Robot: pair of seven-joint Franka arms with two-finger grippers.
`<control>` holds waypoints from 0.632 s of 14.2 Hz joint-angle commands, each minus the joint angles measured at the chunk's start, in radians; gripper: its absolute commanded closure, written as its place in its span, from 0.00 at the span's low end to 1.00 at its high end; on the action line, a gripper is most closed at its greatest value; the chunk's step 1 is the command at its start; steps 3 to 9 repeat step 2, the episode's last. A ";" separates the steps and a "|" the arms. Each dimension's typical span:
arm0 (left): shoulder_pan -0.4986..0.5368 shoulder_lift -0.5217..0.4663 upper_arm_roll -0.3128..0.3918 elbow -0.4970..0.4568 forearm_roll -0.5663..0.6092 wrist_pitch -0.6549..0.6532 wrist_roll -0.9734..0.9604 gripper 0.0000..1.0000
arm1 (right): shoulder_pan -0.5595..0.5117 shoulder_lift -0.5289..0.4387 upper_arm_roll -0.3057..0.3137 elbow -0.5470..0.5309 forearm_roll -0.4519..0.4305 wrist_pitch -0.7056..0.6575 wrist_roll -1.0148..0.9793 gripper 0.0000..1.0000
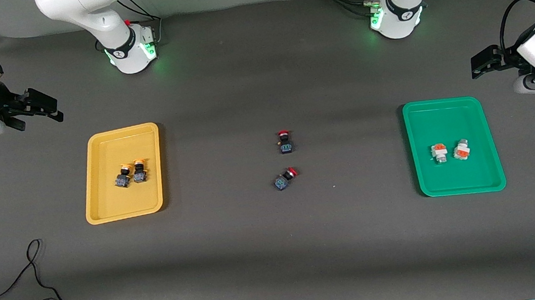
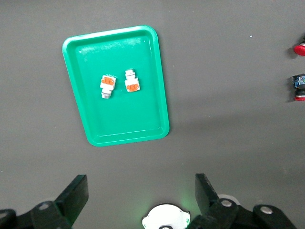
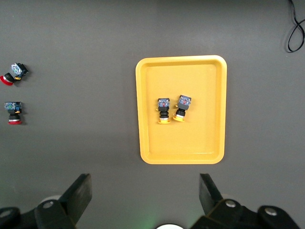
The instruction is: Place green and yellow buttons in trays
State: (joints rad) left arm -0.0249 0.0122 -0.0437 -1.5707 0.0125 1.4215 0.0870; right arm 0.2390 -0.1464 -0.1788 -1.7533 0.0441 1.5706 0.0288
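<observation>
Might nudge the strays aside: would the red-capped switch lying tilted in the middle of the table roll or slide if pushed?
The tilted red-capped switch lies on its side; its round cap would probably let it pivot or roll in an arc. Its blocky body looks rigid, so it should not flex. The dark table looks matte, so sliding is likely short.

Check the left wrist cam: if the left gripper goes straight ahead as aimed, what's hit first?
Probably bare table beside the green tray; the left gripper, jaws open, seems aimed just off its rim. Depth unclear.
</observation>
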 commanded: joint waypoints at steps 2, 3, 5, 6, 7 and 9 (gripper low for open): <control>-0.010 -0.014 0.012 0.003 -0.002 -0.006 0.000 0.00 | 0.008 -0.018 0.005 -0.009 -0.013 -0.004 0.039 0.00; -0.010 -0.014 0.012 0.003 -0.002 -0.006 0.000 0.00 | 0.008 -0.018 0.005 -0.009 -0.013 -0.004 0.039 0.00; -0.010 -0.014 0.012 0.003 -0.002 -0.006 0.000 0.00 | 0.008 -0.018 0.005 -0.009 -0.013 -0.004 0.039 0.00; -0.010 -0.014 0.012 0.003 -0.002 -0.006 0.000 0.00 | 0.008 -0.018 0.005 -0.009 -0.013 -0.004 0.039 0.00; -0.010 -0.014 0.012 0.003 -0.002 -0.006 0.000 0.00 | 0.008 -0.018 0.005 -0.009 -0.013 -0.004 0.039 0.00; -0.010 -0.014 0.012 0.003 -0.002 -0.006 0.000 0.00 | 0.008 -0.018 0.005 -0.009 -0.013 -0.004 0.039 0.00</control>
